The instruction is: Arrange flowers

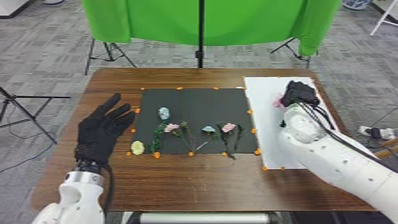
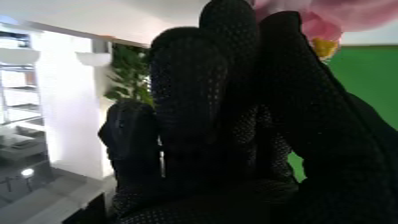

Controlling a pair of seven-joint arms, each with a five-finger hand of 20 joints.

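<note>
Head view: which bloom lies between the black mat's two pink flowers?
In the head view, a pale blue flower lies between the left pink flower and the right pink flower.

pastel flowers [image 1: 228,127] on black mat [image 1: 195,102] — pink one [image 1: 277,103] apart

A hand could pass over the dark mat [image 1: 213,100] toward 12 o'clock, or the wooden table [image 1: 195,187] at 6; flowers [image 1: 228,127] obstruct the mat's lower half, another [image 1: 164,113] its 10; left hand [image 1: 96,132] blocks 9; right arm [image 1: 342,162] bars 4, right hand [image 1: 300,93] and pink flower [image 1: 277,102] 2.
</note>
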